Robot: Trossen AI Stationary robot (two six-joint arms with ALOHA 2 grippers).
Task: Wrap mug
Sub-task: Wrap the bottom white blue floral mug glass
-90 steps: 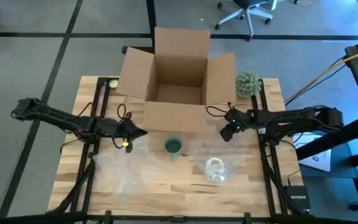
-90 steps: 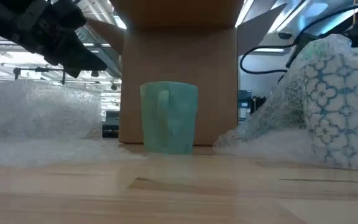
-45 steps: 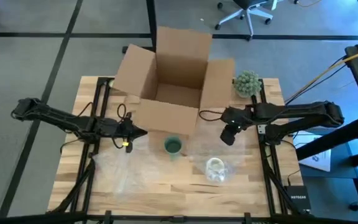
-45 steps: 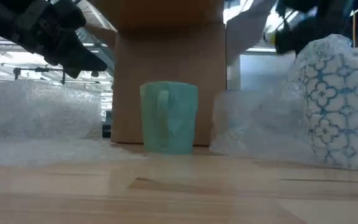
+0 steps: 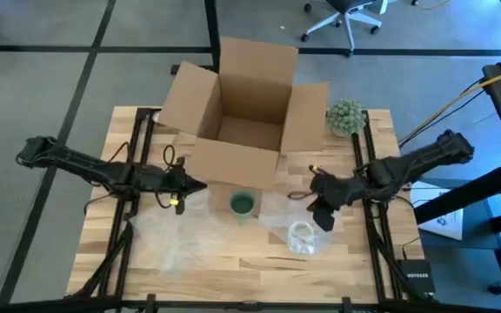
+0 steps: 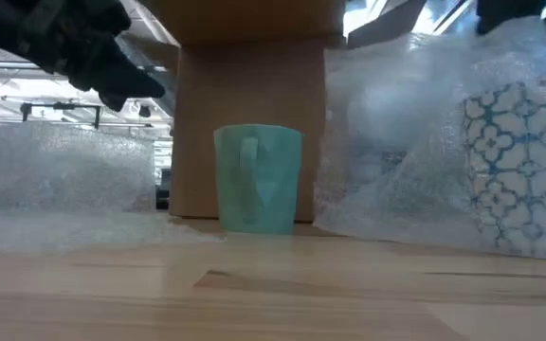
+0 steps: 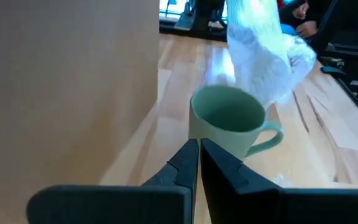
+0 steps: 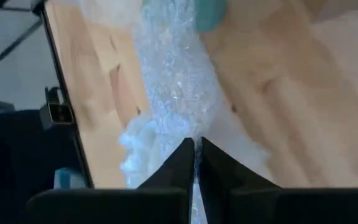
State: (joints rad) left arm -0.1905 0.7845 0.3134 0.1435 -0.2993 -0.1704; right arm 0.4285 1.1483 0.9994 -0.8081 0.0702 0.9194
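— Where is the mug?

— Green mug upright near the middle of the surface, just in front of the box's front wall. Handle faces the near edge in the low view. Open mouth shows from above; it is bare, no wrap on it.

— Your right pincer?

— My right pincer is right of the mug, over the right half of the surface. Fingers together, clamped on a sheet of bubble wrap. In the low view the sheet hangs lifted, rising beside the box and to the right of the mug. It drapes over a blue-patterned wrapped item standing toward the near right.

— And the left one?

— My left pincer hangs left of the mug, close to the box's front left corner. Fingers pressed together, nothing between them. More bubble wrap lies flat on the near left part of the surface.

— Anything else up there?

— A small green plant at the far right corner, beside the box's right flap.
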